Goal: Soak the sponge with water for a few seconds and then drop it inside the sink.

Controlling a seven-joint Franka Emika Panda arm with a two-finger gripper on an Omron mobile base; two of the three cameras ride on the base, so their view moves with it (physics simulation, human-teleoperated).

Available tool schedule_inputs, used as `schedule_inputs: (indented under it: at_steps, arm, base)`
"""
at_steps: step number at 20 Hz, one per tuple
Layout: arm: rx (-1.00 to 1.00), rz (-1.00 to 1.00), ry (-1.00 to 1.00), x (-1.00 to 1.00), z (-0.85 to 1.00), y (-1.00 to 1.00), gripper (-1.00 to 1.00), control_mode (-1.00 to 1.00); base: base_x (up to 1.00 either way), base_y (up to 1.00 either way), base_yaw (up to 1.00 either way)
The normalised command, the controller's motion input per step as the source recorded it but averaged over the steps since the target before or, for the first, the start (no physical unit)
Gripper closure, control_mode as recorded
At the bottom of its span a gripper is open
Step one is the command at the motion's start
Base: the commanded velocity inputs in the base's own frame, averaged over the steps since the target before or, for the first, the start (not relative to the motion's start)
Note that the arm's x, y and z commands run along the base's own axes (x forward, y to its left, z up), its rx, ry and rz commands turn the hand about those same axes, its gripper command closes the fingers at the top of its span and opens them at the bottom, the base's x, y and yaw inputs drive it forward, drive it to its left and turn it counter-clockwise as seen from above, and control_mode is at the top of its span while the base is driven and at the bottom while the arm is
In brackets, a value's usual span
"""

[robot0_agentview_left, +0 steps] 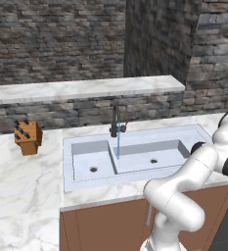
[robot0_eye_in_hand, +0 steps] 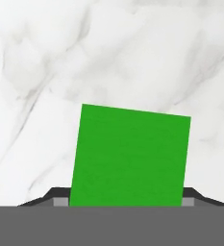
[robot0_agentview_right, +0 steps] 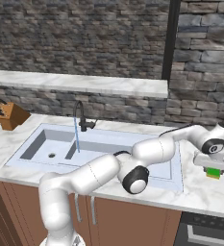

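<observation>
The sponge [robot0_agentview_right: 213, 173] is a small block with a green top and a yellow layer, lying on the marble counter to the right of the sink [robot0_agentview_right: 36, 142]. In the hand view its green top [robot0_eye_in_hand: 130, 156] spans the space between my dark finger tips. My gripper [robot0_agentview_right: 213, 168] points down over it, its jaws open around the sponge's two sides [robot0_eye_in_hand: 125, 197]. A thin blue stream of water [robot0_agentview_left: 118, 145] [robot0_agentview_right: 77, 135] runs from the dark faucet [robot0_agentview_left: 115, 122] into the pale double-basin sink [robot0_agentview_left: 88, 147].
A wooden knife block [robot0_agentview_left: 28, 137] [robot0_agentview_right: 10, 116] stands on the counter left of the sink. A raised marble ledge [robot0_agentview_left: 86, 89] and stone wall run behind the sink. My arm stretches across the right basin toward the right counter.
</observation>
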Motion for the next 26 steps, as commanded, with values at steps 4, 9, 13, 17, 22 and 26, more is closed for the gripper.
schedule_inputs:
  at_steps: [4, 9, 13, 17, 22, 26]
  arm:
    - [0.08, 0.00, -0.02, -0.15, 0.04, 0.40, 1.00, -1.00]
    - [0.12, 0.00, -0.06, -0.13, 0.05, 0.67, 1.00, -1.00]
    - [0.08, 0.00, -0.05, -0.10, 0.24, 0.73, 1.00, -1.00]
    - [0.05, 0.00, -0.11, -0.02, 0.21, 0.74, 1.00, -1.00]
    - [0.00, -0.02, -0.29, 0.10, -0.04, 0.94, 1.00, -1.00]
    - [0.00, -0.05, -0.32, 0.19, -0.19, 1.00, 1.00, -1.00]
  base:
    - [0.00, 0.00, 0.00]
    - [0.00, 0.00, 0.00]
    - [0.00, 0.00, 0.00]
    - [0.00, 0.00, 0.00]
    - [0.00, 0.00, 0.00]
    - [0.00, 0.00, 0.00]
